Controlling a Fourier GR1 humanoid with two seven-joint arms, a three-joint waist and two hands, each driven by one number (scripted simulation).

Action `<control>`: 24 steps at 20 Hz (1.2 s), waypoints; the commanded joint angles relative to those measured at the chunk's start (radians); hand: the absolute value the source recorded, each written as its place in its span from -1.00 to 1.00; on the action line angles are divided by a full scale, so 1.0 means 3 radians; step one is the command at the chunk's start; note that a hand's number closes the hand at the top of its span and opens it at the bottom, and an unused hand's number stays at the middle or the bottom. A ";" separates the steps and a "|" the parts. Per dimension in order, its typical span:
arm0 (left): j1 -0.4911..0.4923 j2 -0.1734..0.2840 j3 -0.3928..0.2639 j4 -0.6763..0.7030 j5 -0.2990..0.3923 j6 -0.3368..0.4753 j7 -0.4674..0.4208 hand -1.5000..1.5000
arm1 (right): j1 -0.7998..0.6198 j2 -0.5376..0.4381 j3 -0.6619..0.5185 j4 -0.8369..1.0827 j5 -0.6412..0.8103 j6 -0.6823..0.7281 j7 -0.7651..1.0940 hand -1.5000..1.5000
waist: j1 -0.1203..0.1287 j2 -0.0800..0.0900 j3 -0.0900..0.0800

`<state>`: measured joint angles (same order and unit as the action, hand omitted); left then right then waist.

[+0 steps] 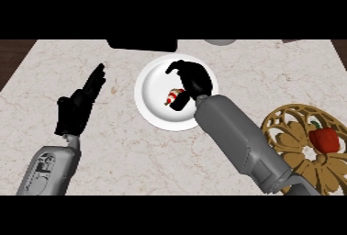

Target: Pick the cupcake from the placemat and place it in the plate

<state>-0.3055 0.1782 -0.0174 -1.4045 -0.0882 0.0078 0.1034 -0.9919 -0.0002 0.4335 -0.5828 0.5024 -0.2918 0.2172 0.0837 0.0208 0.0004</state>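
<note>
**Cupcake held over the white plate**

A smooth, round white plate (152, 108) is seen on the pale marbled counter (136, 156). The cupcake (176, 97), red and white, is enclosed by the curled fingers of the right hand (193, 82) above the plate's middle; its orientation cannot be told. The left hand (78, 108) is held with fingers straight, touching nothing. A red pepper (325, 140) lies on the golden openwork placemat (291, 133).
</note>
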 commanded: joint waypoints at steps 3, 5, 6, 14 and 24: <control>-0.0052 -0.0017 0.0005 0.0116 -0.0064 0.0034 -0.0098 0.00 | 0.0096 0.0001 0.0080 -0.0029 -0.0724 -0.0192 -0.0404 -1.00 | -0.0016 -0.0003 0.0002; -0.0001 -0.0202 -0.0133 0.0111 -0.0103 0.0103 -0.0093 0.00 | 0.0072 0.0001 -0.0139 -0.0034 -0.0955 -0.0274 -0.0614 -1.00 | -0.0001 0.0010 0.0004; -0.0032 -0.0129 -0.0057 0.0048 -0.0079 0.0103 -0.0007 0.00 | 0.0084 0.0001 -0.0135 -0.0060 -0.1063 -0.0352 -0.0679 -1.00 | 0.0004 -0.0001 0.0005; 0.0108 -0.0006 0.0127 0.0068 -0.0042 0.0111 -0.0093 0.00 | 0.0176 -0.0047 -0.0810 -0.0249 -0.1419 -0.0678 -0.0903 -1.00 | -0.0261 -0.0066 -0.0001; 0.0205 -0.0079 0.0120 0.0083 -0.0103 0.0139 -0.0204 0.00 | 0.0715 -0.0824 -0.1305 -0.0460 -0.1737 0.0082 -0.1413 -1.00 | -0.0273 -0.0063 -0.0001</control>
<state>-0.2432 0.1727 0.0210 -1.4034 -0.1072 0.0368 0.0724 -0.8171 -0.1749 0.0996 -0.7185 0.0180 -0.3536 -0.1488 0.0032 0.0007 0.0003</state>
